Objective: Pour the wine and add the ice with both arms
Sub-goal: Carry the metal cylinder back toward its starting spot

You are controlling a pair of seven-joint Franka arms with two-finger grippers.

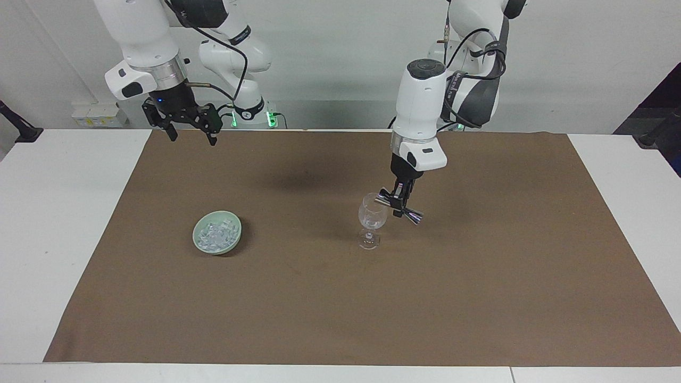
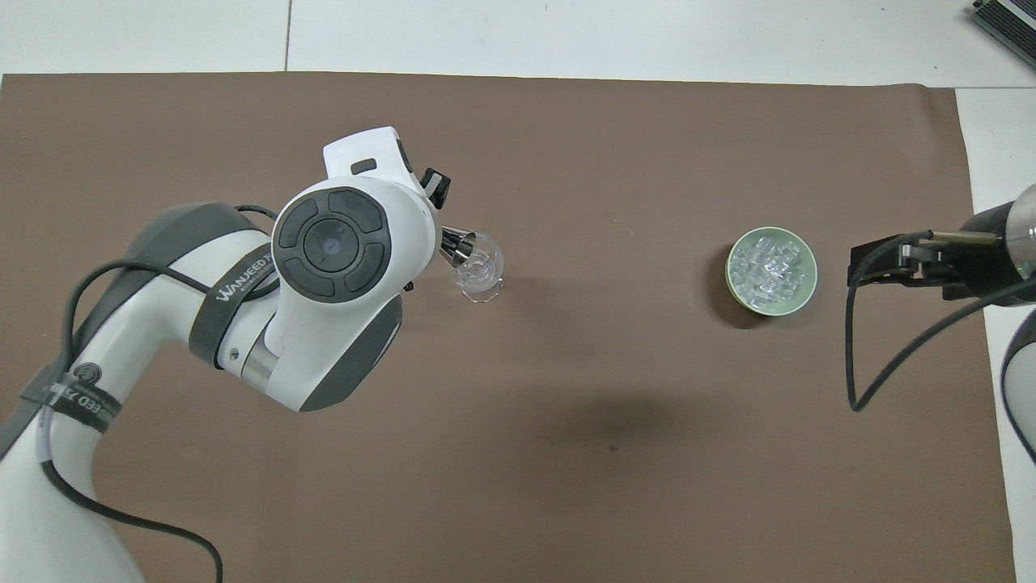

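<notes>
A clear stemmed glass [image 1: 372, 217] stands upright near the middle of the brown mat; it also shows in the overhead view [image 2: 481, 271]. My left gripper [image 1: 399, 205] is shut on a metal double-ended jigger [image 1: 410, 214] and holds it tilted, one end at the glass's rim. In the overhead view the left arm hides that gripper and only the jigger's end [image 2: 460, 247] shows. The ice [image 1: 216, 232] lies heaped in a pale green bowl [image 1: 195, 237] toward the right arm's end, also seen from overhead as ice [image 2: 769, 265] in the bowl [image 2: 812, 276]. My right gripper [image 1: 192, 138] hangs open and empty above the mat's edge at the right arm's end.
The brown mat [image 1: 479, 292] covers most of the white table [image 1: 53, 239]. A dark device corner [image 2: 1008, 20] lies at the table's corner farthest from the robots, toward the right arm's end.
</notes>
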